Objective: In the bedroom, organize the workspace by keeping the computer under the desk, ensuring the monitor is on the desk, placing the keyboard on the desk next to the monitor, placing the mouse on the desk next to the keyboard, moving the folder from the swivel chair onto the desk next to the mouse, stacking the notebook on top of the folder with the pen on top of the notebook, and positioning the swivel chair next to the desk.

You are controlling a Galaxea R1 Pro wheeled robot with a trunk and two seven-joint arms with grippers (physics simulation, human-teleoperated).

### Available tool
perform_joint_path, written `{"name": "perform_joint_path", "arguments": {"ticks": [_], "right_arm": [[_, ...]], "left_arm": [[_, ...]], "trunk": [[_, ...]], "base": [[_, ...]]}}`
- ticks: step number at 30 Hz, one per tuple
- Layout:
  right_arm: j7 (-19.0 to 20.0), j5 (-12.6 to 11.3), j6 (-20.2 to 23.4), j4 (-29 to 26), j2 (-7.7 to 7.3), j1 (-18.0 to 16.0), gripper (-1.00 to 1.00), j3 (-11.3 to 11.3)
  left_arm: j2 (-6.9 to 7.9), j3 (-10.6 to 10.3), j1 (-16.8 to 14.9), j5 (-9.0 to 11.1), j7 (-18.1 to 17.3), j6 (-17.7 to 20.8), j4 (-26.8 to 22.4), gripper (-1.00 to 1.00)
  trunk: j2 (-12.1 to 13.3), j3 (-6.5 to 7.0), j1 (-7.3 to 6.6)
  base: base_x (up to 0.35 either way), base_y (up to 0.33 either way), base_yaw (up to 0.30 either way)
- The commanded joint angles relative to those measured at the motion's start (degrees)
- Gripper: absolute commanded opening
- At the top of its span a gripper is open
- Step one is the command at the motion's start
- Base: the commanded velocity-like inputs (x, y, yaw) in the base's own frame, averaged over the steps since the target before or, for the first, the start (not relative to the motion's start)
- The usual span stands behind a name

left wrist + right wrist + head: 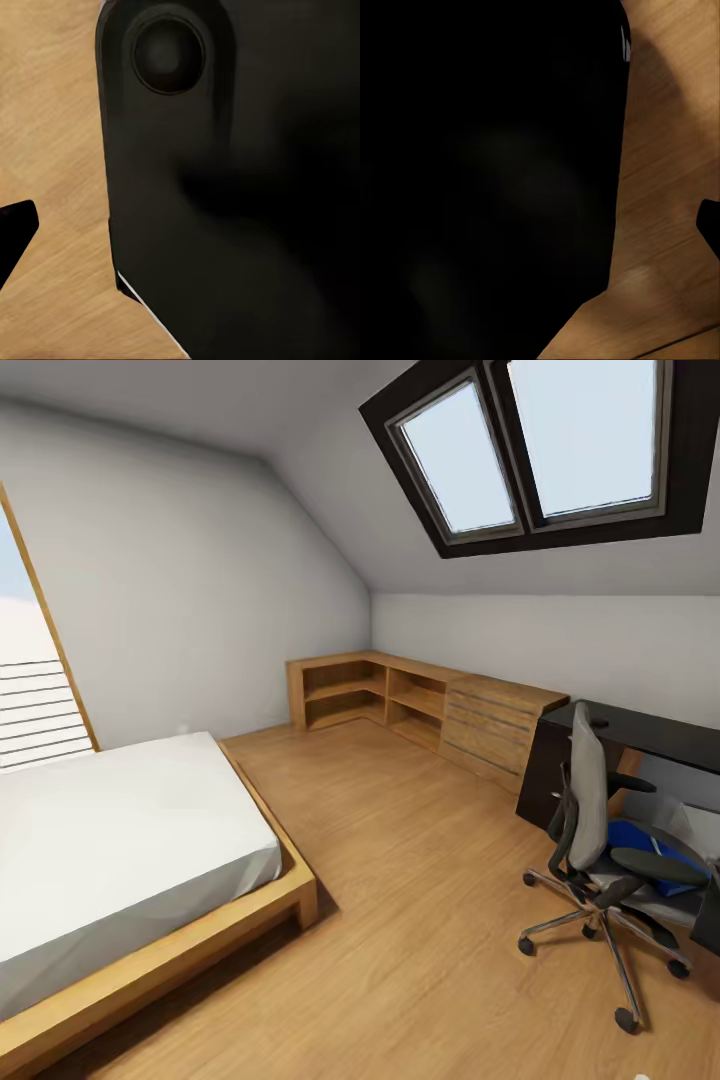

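Blue folder (640,842) lies on the swivel chair (600,830), which stands beside the black desk (660,735); judging by this, sorting has barely begun. Both tools' states: cannot tell.

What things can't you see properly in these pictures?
- Head view: the desk is cut off by the right edge, so what else lies on it cannot be told.
- Head view: the folder on the swivel chair is partly hidden by the backrest and armrest.
- Both wrist views: a dark robot part up close blocks most of each picture, leaving bits of wood floor. Whether the grippers are open cannot be told.
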Motion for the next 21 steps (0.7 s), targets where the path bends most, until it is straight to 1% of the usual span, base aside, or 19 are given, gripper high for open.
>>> {"name": "perform_joint_path", "arguments": {"ticks": [1,3,4,7,9,15,21], "right_arm": [[0.00,0.00,0.00,0.00,0.00,-0.01,1.00,0.00],[0.09,0.66,-0.09,-0.09,0.65,0.08,1.00,0.00],[0.09,0.71,-0.09,-0.09,0.76,0.08,1.00,0.00],[0.09,0.76,-0.09,-0.09,0.84,0.03,1.00,0.00],[0.09,0.76,-0.11,-0.09,0.37,0.00,1.00,0.03],[0.09,0.76,-0.33,-0.09,-0.13,0.02,1.00,0.04],[0.17,0.74,-2.27,-0.05,-0.17,0.02,1.00,-0.01]], "left_arm": [[0.00,0.00,-0.01,0.00,0.00,0.00,0.00,1.00],[-0.65,-0.22,-0.45,-0.49,-0.61,0.65,-0.66,1.00],[-0.98,-0.23,-0.45,-0.49,-0.61,0.77,-0.88,1.00],[-1.94,-0.25,0.07,-0.51,-0.61,0.77,-1.23,1.00],[-2.43,-0.25,0.69,-0.52,-0.61,0.78,-1.44,1.00],[-2.62,-0.30,1.18,-0.53,-0.61,0.79,-1.65,1.00],[-2.63,-0.27,1.22,-0.53,-0.61,0.79,-1.67,1.00]], "trunk": [[-0.01,-0.03,0.00],[0.79,0.33,-0.44],[1.19,0.51,-0.66],[2.39,1.05,-1.31],[3.20,1.41,-1.75],[5.60,2.49,-3.07],[8.01,3.56,-4.39]], "base": [[0.000,0.000,0.000],[0.000,0.000,0.000],[0.000,0.000,0.000],[0.000,0.000,0.000],[0.000,0.000,0.000],[0.000,0.000,0.000],[0.000,0.000,0.000]]}}
